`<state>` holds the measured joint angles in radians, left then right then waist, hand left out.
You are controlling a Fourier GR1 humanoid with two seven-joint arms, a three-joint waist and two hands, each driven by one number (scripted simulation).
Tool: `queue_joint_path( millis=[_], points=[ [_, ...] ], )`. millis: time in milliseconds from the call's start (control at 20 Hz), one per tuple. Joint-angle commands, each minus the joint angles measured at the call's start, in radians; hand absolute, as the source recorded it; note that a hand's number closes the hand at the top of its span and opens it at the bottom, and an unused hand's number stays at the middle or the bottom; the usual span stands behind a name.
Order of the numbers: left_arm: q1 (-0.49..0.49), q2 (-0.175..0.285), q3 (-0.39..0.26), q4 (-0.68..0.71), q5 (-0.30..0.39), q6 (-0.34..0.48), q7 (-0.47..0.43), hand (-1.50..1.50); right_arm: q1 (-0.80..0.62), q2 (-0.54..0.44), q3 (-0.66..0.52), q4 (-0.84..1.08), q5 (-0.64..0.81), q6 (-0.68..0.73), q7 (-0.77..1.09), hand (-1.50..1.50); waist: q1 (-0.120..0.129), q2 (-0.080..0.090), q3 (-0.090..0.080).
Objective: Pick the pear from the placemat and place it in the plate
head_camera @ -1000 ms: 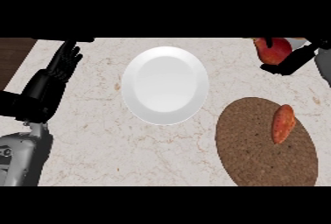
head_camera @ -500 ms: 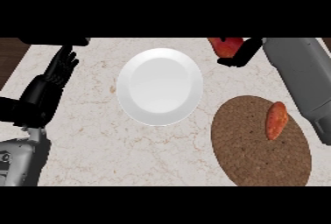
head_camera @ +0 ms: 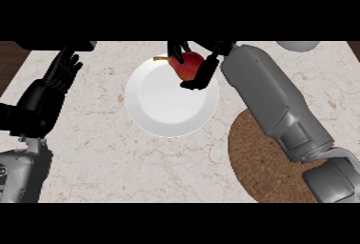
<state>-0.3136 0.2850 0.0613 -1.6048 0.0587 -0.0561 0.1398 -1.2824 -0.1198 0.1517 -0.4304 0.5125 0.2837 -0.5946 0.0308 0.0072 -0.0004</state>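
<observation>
Since the earlier frame, right hand [head_camera: 206, 70], fingers curled round pear [head_camera: 187, 65], has moved left over upper edge of plate [head_camera: 167, 110]; left hand [head_camera: 59, 77] rests open, upper left.

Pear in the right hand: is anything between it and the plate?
Nothing visible does. The right hand holds the pear in curled fingers over the plate's far rim; nothing else shows on the plate. The left hand rests open at the left, apart.

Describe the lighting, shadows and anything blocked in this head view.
Head view: light is soft and even; no glare on the white plate, only faint shading in its well; no distinct shadow below the pear in the right hand; the right forearm hides much of the brown placemat.
</observation>
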Motion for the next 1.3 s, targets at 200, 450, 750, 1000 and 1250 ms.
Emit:
queue_joint_path(
  millis=[200,450,750,1000,1250],
  points=[
    [-0.023,0.015,0.033,0.041,0.016,-0.035,-0.036,0.0,-0.005,0.117,0.082,0.077,0.058,-0.165,0.05,1.5,0.015,0.004,0.0],
    [-0.066,-0.024,-0.009,0.081,-0.02,-0.013,-0.026,0.0,0.047,0.119,0.135,0.134,0.017,-0.195,0.051,1.5,0.032,0.012,0.0],
    [-0.046,-0.019,-0.021,0.053,-0.021,-0.04,-0.047,0.0,0.05,0.12,0.173,0.146,-0.096,-0.099,0.108,-1.5,0.069,0.015,0.0],
    [-0.074,-0.044,-0.043,0.029,-0.013,-0.036,-0.001,0.0,0.075,0.12,0.165,0.089,-0.251,-0.101,0.12,-1.5,0.103,0.016,0.0],
    [-0.045,-0.031,-0.019,0.063,-0.022,-0.035,-0.033,0.0,0.068,0.12,0.09,0.085,-0.403,-0.1,0.105,-1.5,0.071,0.014,0.0]
  ],
)
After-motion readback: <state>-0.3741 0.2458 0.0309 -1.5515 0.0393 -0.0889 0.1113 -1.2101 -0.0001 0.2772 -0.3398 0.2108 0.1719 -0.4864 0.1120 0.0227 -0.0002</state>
